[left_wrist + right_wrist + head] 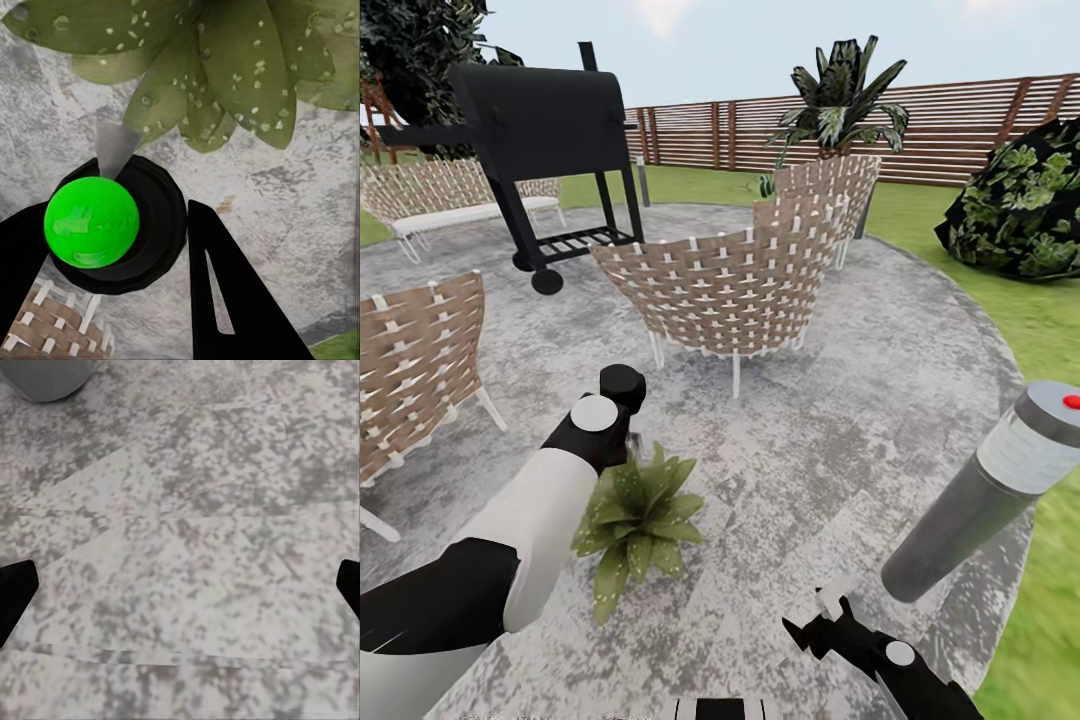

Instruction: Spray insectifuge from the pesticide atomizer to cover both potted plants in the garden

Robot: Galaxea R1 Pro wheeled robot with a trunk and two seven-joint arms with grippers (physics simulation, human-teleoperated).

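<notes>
One potted plant (pixel 640 515), a low rosette of speckled green leaves, sits on the grey stone patio (pixel 840 420) of the garden. My left gripper (pixel 622 392) hovers just above and behind it, shut on the pesticide atomizer (pixel 150 225). In the left wrist view the atomizer appears end-on as a dark round body with a green ball on it and a pale grey cone pointing at the plant's leaves (pixel 225 67). Low over bare patio to the plant's right, my right gripper (pixel 815 620) stands open; its fingertips (pixel 15 596) have nothing between them.
Woven chairs stand ahead (pixel 730 290) and at the left (pixel 415 370). A black grill (pixel 545 130) is behind them. A grey bollard lamp (pixel 1000 490) rises close on the right at the lawn's edge. A dark bush (pixel 1025 205), a palm (pixel 845 95) and a slat fence (pixel 960 125) ring the lawn.
</notes>
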